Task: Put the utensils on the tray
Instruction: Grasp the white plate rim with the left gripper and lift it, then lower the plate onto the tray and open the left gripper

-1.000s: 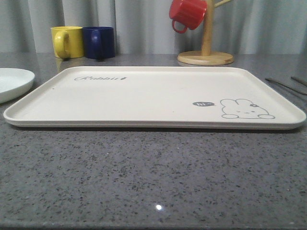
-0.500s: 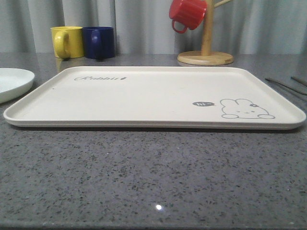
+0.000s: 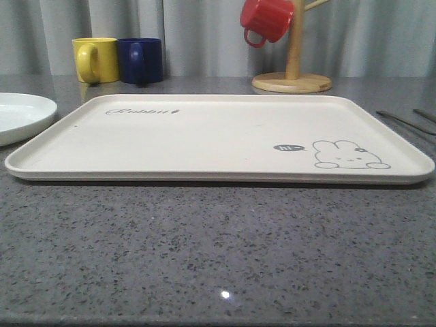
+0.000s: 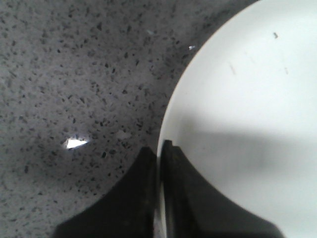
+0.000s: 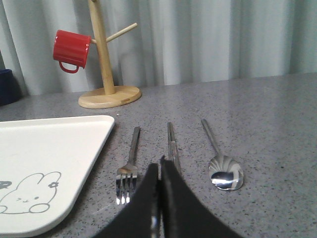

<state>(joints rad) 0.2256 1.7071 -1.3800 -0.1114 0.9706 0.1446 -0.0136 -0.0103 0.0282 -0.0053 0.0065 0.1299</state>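
While the cream rabbit tray (image 3: 204, 136) is lying flat on the speckled grey stone countertop (image 3: 218, 252) with nothing resting on it, the three utensils are sitting on the counter just beyond the tray's right edge. In the right wrist view the right gripper (image 5: 159, 198) is hovering low over the counter with its two dark fingers pressed together, gripping nothing. Just ahead of those fingertips the knife is lying straight, pointing away. Beside it, on the tray's side, the four-tined fork (image 5: 130, 163) is lying with its tines toward the gripper and its handle pointing away, close to the tray's rounded corner but apart from it. On the other side of the knife the spoon (image 5: 220, 158) is resting bowl up, the oval bowl nearest the gripper. The three pieces are lying roughly parallel, none touching another.

In the left wrist view the left gripper (image 4: 159, 188) is sitting at the rim of the round white plate (image 4: 247, 124), its fingers drawn nearly together with the plate's edge running between them; whether they are actually pinching the rim I cannot tell.

Farther back, a yellow mug (image 3: 94, 59) and a dark blue mug (image 3: 141, 60) are standing side by side, and a red mug (image 3: 266, 19) is hanging from a wooden mug tree (image 3: 293, 65) before the grey curtain (image 3: 204, 34).
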